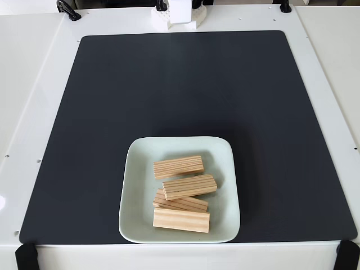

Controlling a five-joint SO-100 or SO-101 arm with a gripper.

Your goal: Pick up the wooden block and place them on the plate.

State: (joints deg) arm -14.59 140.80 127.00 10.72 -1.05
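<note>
Fixed view, looking down on the white surface [329,84] with a large dark grey rectangular mat [185,90] covering most of it. Large pale mint-white square plate [135,169] with rounded corners and raised rim sits on the mat near the mat's front edge, roughly centred left-to-right, front rim just at the mat's front border. All four small rectangular light pine blocks with lengthwise grain lines are inside the plate, clustered in its middle and front half. Rearmost block [178,166] lies flat, long axis roughly parallel to the plate's back rim, slightly tilted. Second block [189,187] is just in front of it, shifted toward the plate's right rim, and rests partly on top of the third block [177,203], which is angled and mostly covered. Front block [181,220] lies flat, touching the third, nearest the plate's front rim. White arm base [179,16] is at the back edge of the surface, centre; fingers not visible, so cannot tell if open or closed. Black clamps [67,10] at the back corners of the surface, black pads [26,256] at the front corners. Rest of the mat is bare.
</note>
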